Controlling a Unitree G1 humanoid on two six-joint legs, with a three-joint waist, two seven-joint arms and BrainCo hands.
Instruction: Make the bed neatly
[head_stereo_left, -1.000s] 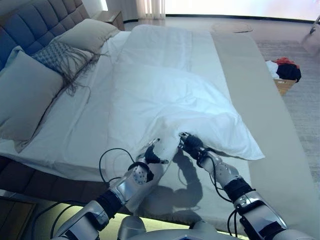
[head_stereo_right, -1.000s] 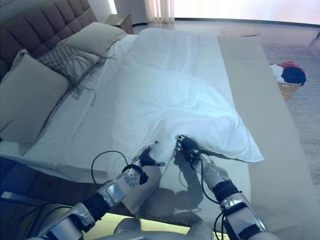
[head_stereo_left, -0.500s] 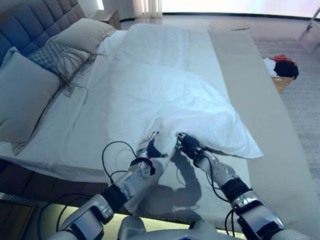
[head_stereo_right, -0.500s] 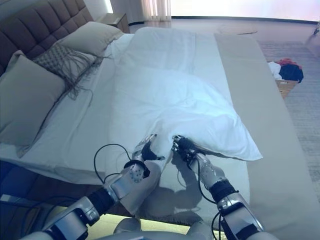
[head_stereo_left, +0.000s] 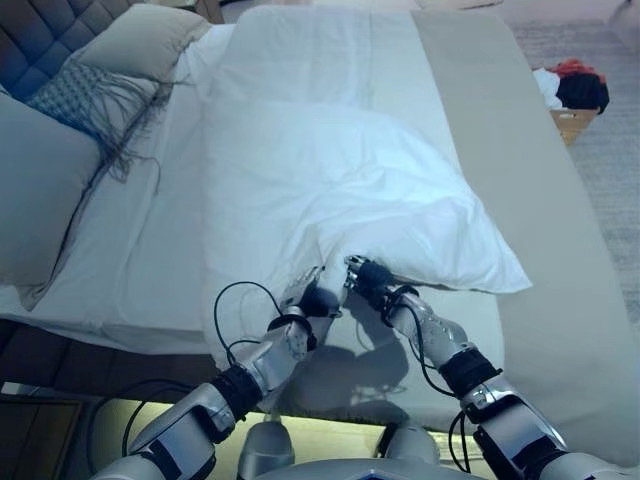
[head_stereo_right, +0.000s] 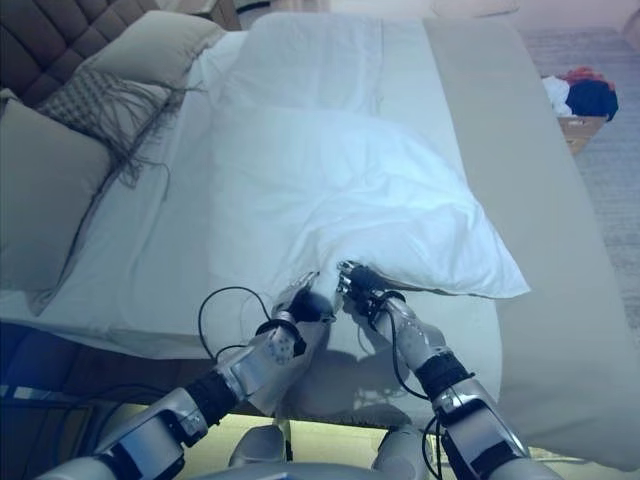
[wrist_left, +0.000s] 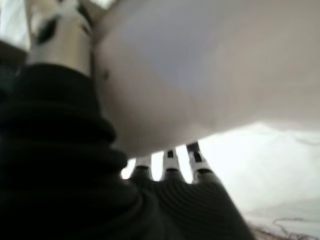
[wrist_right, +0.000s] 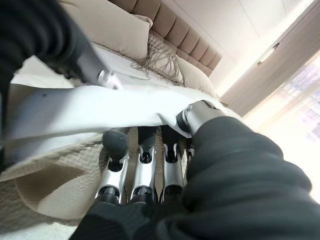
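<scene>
A white duvet (head_stereo_left: 330, 190) lies crumpled across the middle of the bed, its near edge bunched over a beige blanket (head_stereo_left: 480, 150). My right hand (head_stereo_left: 368, 277) is at that bunched edge. In the right wrist view its thumb (wrist_right: 197, 115) lies over the white hem and its fingers (wrist_right: 142, 165) reach beneath, pinching the cloth. My left hand (head_stereo_left: 316, 297) is just beside it at the same edge, a few centimetres to the left. In the left wrist view the duvet (wrist_left: 210, 75) drapes over the hand and hides its front part.
Beige pillows (head_stereo_left: 40, 190) and a fringed cushion (head_stereo_left: 85, 100) lie by the padded headboard (head_stereo_left: 45, 40) at the left. The white sheet (head_stereo_left: 140, 250) shows beside the duvet. A basket of clothes (head_stereo_left: 575, 95) stands on the floor at the far right.
The camera has tipped down and closer. My left hand has stayed at the duvet's edge, beside the right hand. The right hand has stayed on the hem.
</scene>
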